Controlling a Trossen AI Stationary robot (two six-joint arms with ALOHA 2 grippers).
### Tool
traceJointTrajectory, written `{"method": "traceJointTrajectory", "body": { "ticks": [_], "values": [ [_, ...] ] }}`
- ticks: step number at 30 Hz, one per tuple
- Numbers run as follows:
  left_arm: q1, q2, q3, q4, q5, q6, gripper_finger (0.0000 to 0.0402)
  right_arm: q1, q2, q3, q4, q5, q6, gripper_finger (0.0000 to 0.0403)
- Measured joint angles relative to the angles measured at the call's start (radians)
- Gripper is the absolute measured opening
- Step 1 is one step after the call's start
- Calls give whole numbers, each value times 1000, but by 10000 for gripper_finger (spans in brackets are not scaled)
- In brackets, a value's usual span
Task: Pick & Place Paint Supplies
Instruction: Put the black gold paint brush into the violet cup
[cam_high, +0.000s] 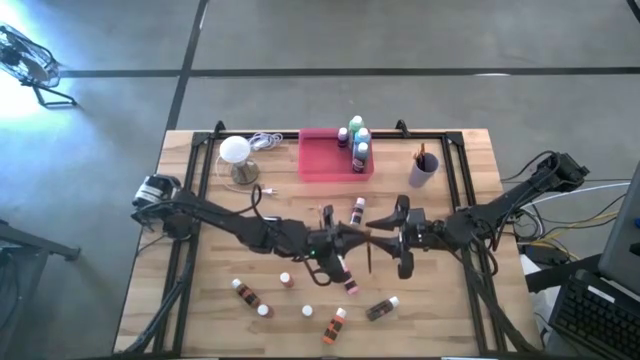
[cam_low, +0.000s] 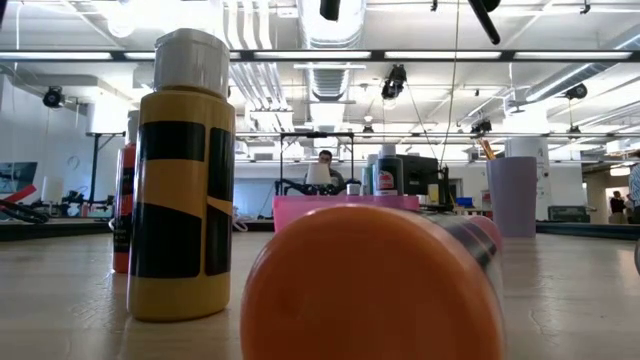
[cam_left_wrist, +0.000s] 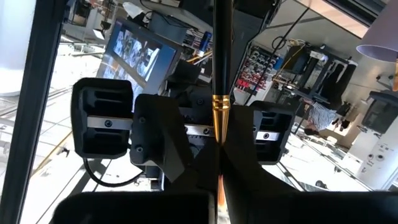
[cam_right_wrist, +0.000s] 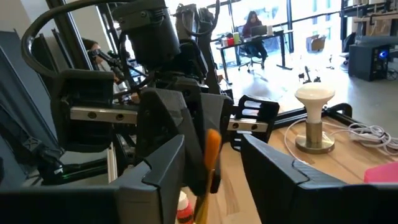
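**Brush changing hands at mid-table**

Both arms are meeting over the middle of the table. The left gripper (cam_high: 345, 243) is clamped tight on a thin paintbrush (cam_left_wrist: 221, 74); in its wrist view the dark handle and gold ferrule are running straight out from between its fingers. The right gripper (cam_right_wrist: 214, 168) is facing it head-on, fingers parted, with the brush's orange-tinted end sitting in the gap between them but not yet pinched.

Reading this as a handover in progress: left arm presenting, right arm about to take.

The lilac cup (cam_high: 423, 168) at the far right of the table is already holding brushes, so that looks like the likely destination. The pink tray (cam_high: 322, 160) is carrying the green and blue bottles (cam_high: 358, 145) along its right side. Small white-capped bottles (cam_high: 287, 281) are lying scattered on the near half of the table, waiting their turn.

Next move, as I judge it: the right fingers need to close squarely on the handle before the left lets go, otherwise the brush may drop or twist.
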Motion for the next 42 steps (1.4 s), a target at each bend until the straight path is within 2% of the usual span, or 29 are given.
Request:
{"method": "traceJointTrajectory", "body": {
  "ticks": [19,42],
  "values": [
    [10,-1,0,-15,21,-18,10,-7,0,0,3,2,-47,15],
    [10,-1,0,-17,20,-60,14,-6,0,0,-1,1,-47,9]
  ]
}}
